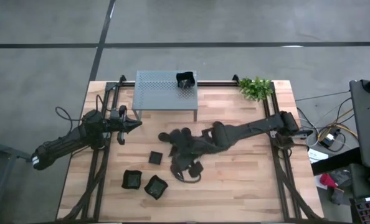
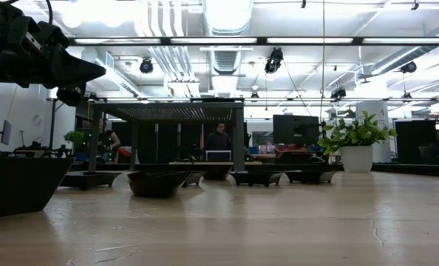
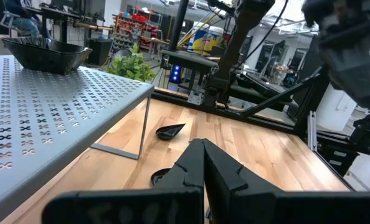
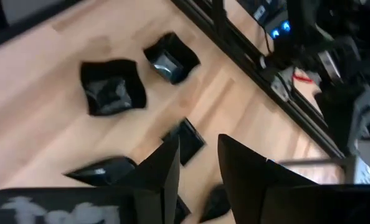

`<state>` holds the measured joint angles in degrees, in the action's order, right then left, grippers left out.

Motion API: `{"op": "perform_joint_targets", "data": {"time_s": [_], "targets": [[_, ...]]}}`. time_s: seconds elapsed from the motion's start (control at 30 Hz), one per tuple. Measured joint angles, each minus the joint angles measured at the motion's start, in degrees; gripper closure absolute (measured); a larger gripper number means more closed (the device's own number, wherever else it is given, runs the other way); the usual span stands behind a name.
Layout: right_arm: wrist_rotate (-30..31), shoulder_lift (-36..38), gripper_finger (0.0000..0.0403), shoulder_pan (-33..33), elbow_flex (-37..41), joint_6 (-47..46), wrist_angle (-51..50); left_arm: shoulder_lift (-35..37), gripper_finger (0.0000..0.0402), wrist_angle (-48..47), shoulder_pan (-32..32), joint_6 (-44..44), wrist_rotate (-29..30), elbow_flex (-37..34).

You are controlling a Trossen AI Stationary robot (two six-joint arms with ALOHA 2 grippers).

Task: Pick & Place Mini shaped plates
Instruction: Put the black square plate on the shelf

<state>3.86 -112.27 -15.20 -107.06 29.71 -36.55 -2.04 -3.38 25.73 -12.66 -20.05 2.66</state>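
Several small black plates lie flat on the wooden table: two wavy-rimmed squares [image 1: 132, 179] [image 1: 155, 185], a flat square [image 1: 155, 157] and leaf shapes [image 4: 101, 169] [image 3: 169, 132]. One more plate [image 1: 185, 79] sits on top of the grey perforated shelf [image 1: 157, 90]. My right gripper [image 4: 197, 162] hangs open above the plates at mid-table [image 1: 177, 155], slanting down, with nothing between its fingers. My left gripper [image 1: 134, 124] is shut and empty, held level at the table's left, beside the shelf's near leg.
A green plant [image 1: 255, 88] stands at the far right corner. The shelf's legs [image 3: 144, 127] stand on the far half of the table. Dark rails [image 1: 98, 174] run along both sides. Bare wood lies near the front right [image 1: 247, 186].
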Motion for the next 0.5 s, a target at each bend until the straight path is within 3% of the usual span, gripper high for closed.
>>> {"op": "perform_joint_targets", "data": {"time_s": [0.5], "targets": [[-2.82,-0.09,0.0321,-4.99,9.11,-1.92,13.10,0.01,0.0399,0.00,-0.01,0.00,0.02,0.00]]}}
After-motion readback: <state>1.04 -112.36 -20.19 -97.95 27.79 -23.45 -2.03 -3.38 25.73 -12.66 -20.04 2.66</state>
